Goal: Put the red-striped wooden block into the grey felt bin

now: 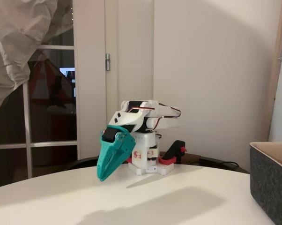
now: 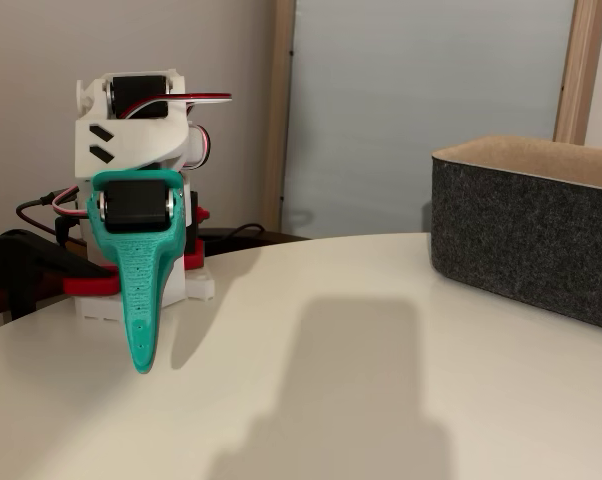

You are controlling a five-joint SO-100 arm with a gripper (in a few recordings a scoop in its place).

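Note:
My teal gripper hangs from the folded white arm and points down at the white table, its tip just above the surface. The fingers lie together with nothing between them, so it is shut and empty. The grey felt bin stands at the right edge of the table, far from the gripper; its dark speckled wall and tan rim show in both fixed views. The red-striped wooden block is out of view.
A red-and-black clamp holds the arm's base to the round white table; it shows as a black lever at the left. A wide stretch of tabletop lies between the gripper and the bin.

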